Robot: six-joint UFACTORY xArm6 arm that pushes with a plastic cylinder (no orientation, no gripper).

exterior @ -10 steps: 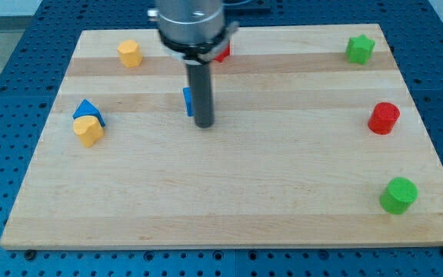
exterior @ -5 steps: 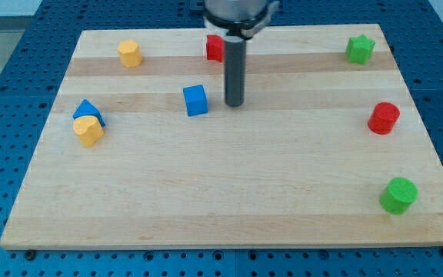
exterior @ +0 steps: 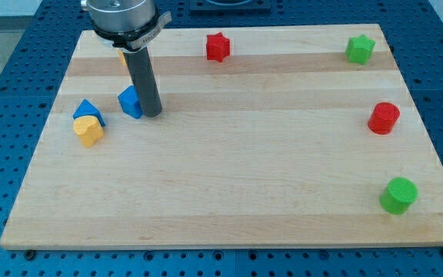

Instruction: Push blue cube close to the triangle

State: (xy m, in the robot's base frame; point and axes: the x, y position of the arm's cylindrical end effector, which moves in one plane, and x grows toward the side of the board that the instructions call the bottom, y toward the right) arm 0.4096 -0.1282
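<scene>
At board's left — blue cube [exterior: 131, 101] touching my tip [exterior: 151, 115] | blue triangle [exterior: 88, 110] near

Wooden board [exterior: 229, 192] with blue cube [exterior: 130, 102], blue triangle [exterior: 88, 110], scattered blocks

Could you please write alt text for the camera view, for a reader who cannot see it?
My tip touches the right side of the blue cube, which sits just right of the blue triangle and a yellow block on the wooden board. A red star, green star, red cylinder and green cylinder lie elsewhere.
</scene>
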